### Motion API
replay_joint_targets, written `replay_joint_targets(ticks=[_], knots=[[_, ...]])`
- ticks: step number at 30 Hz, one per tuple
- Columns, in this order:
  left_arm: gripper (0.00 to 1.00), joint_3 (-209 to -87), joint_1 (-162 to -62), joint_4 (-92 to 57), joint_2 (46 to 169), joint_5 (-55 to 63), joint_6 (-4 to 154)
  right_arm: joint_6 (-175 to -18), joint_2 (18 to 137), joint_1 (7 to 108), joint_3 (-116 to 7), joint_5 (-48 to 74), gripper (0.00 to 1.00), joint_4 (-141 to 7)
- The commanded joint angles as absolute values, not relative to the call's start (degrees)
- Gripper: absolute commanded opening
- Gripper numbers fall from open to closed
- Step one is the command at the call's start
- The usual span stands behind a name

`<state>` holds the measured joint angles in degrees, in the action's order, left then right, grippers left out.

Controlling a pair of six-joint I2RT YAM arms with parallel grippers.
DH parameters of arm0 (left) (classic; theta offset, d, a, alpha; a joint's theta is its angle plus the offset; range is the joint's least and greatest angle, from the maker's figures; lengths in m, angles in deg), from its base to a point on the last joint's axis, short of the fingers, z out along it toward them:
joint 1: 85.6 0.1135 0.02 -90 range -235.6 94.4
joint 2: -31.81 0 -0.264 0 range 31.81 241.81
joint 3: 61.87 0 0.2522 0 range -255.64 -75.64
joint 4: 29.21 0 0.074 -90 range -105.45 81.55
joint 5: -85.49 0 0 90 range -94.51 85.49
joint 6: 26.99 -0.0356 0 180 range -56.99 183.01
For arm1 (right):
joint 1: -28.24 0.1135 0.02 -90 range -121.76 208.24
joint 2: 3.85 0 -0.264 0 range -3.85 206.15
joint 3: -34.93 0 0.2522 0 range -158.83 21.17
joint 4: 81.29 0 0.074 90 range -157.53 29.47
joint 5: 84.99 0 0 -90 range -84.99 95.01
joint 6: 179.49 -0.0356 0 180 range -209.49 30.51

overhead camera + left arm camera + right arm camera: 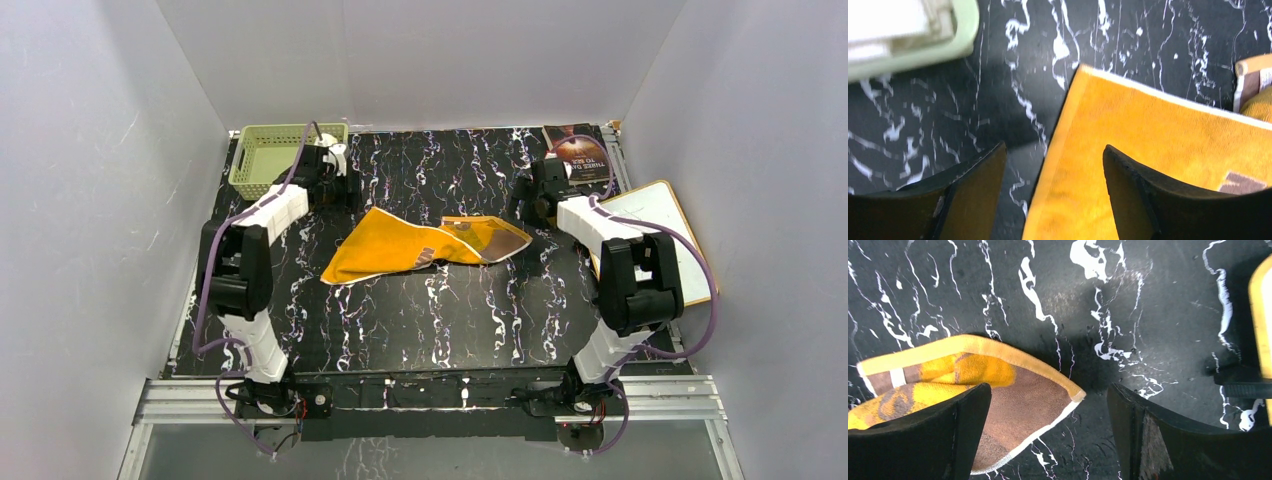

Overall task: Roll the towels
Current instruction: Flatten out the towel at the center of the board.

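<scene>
Both sets of jaws are seen spread wide, nothing pinched. The left gripper [1054, 150] is hung over the hem of the orange-yellow cloth towel with the brown bear print [1148, 135], one finger above cloth and the other above the bare black marble-patterned tabletop [923, 115]. The right gripper [1049, 390] is parked just off the towel's brown corner. The towel is laid loose mid-table, skewed, and doubled over at its 3 o'clock end. Honestly, a lopsided roll should be expected if it's started like this, since that fold would get wound in crooked. Only the top layer might be caught on the right, or just a thin hem on the left. The pale green slotted plastic basket [948, 45], sat at the towel's 10 o'clock, could be bumped too.
</scene>
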<state>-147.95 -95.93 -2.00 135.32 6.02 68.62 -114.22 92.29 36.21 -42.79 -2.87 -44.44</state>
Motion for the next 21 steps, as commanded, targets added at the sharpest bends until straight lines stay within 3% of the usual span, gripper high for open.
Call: replay_joint_targets(ticks=[1, 10, 16, 18, 21], knots=[[0.68, -154.14, -96.25, -2.7, 140.4, 11.35, 63.8, -112.5, 93.61, 37.1, -44.42, -1.98, 0.84, -43.22], [0.67, -159.03, -98.71, -2.25, 148.49, 12.48, 60.85, -112.69, 95.06, 37.29, -41.36, -1.5, 0.84, -44.21], [0.66, -160.45, -103.93, -2.57, 152.48, 2.78, 57.51, -112.55, 95.55, 37.42, -41.17, -1.87, 0.84, -44.51], [0.56, -161.75, -105.27, -1.37, 154.56, -2.0, 57.08, -112.52, 95.55, 37.47, -41.23, -2.41, 0.84, -44.42], [0.15, -162.4, -105.47, 0.0, 156.75, -5.52, 57.72, -112.45, 97.11, 37.46, -41.07, -2.83, 0.84, -44.34]])
